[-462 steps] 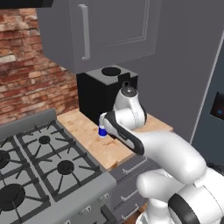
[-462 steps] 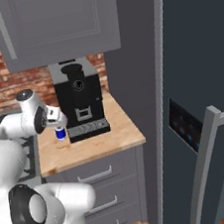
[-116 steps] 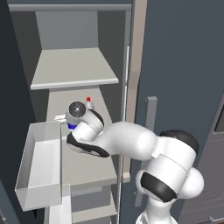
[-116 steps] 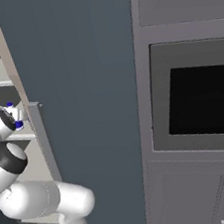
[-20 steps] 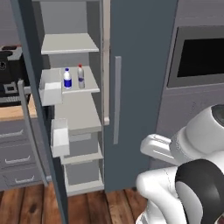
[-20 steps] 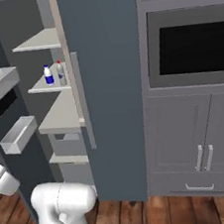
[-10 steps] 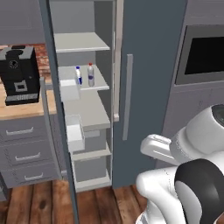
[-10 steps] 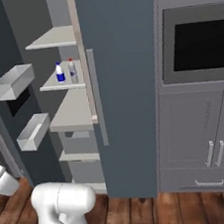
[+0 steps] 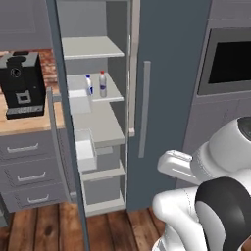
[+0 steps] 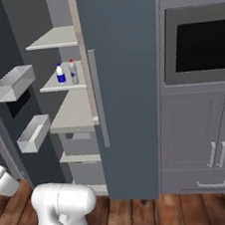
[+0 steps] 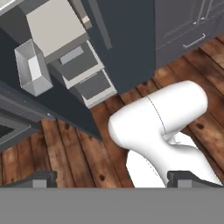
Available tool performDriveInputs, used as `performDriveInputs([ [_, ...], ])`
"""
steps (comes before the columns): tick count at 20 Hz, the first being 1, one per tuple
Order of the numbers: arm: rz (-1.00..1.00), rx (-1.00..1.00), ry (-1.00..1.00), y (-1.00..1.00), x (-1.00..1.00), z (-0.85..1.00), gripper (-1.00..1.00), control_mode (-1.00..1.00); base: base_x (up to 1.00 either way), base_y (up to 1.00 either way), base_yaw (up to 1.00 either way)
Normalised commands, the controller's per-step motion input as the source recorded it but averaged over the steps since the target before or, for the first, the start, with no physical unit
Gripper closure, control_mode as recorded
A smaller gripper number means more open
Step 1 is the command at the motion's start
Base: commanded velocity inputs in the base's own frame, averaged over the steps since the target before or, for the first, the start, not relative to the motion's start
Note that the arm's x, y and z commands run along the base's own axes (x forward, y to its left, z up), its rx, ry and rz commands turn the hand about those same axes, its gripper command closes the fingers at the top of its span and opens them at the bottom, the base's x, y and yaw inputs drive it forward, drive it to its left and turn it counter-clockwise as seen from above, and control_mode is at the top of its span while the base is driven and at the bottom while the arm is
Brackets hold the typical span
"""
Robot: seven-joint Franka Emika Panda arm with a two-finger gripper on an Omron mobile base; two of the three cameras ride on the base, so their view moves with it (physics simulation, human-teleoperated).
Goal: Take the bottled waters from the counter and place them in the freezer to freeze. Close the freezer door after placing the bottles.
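Looking at where I'm at with this one: I'm reckoning the placing half is done and the closing half isn't. Going big to small.

The freezer [image 9: 166, 73] is standing with its left door [image 9: 61, 122] swung wide open toward the counter [image 9: 29, 125], so that's the bit I'm still owing. Its shelves are showing pale grey in both base views, and the right door is sitting shut with its bar handle facing me.

The door bins [image 10: 13, 83] are looking empty from the right base view, upper and lower both. In the hand view I'm seeing one bin [image 11: 31, 70] from above, and nothing is lying in it either.

Both bottles are sitting on the middle shelf [image 9: 112, 93], side by side and upright: the blue one [image 9: 89, 84] on the left, the red-capped one [image 9: 103, 84] just beside it on the right. The counter is only carrying the coffee machine [image 9: 22, 83] as far as I'm seeing.

The gripper [image 11: 111, 179] is pointing down at the wood floor, well apart from the freezer, fingertips [image 11: 41, 178] spread wide with nothing between them.
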Motion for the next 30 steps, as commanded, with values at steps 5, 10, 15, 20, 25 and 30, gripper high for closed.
performDriveInputs([
  [5, 0.0, 0.0, 0.0, 0.0, 0.0, 0.0, -1.0, 1.0, 0.22, 0.3, -0.04],
  [10, 0.0, -0.01, 0.0, 0.06, -0.02, 0.0, -1.0, -1.0, 0.11, 0.24, -0.02],
  [15, 0.0, -0.09, -0.1, 0.32, -0.17, 0.01, -1.0, -1.0, 0.0, 0.0, 0.0],
  [20, 0.0, -0.15, -0.19, 0.37, -0.4, 0.1, -1.0, -1.0, 0.0, 0.0, 0.0],
  [25, 0.0, -0.38, -0.38, 0.59, -0.3, 0.32, -1.0, -1.0, 0.0, 0.0, 0.0],
  [30, -0.12, -0.41, -0.4, 0.74, 0.22, 0.34, -1.0, -1.0, 0.0, 0.0, 0.0],
])
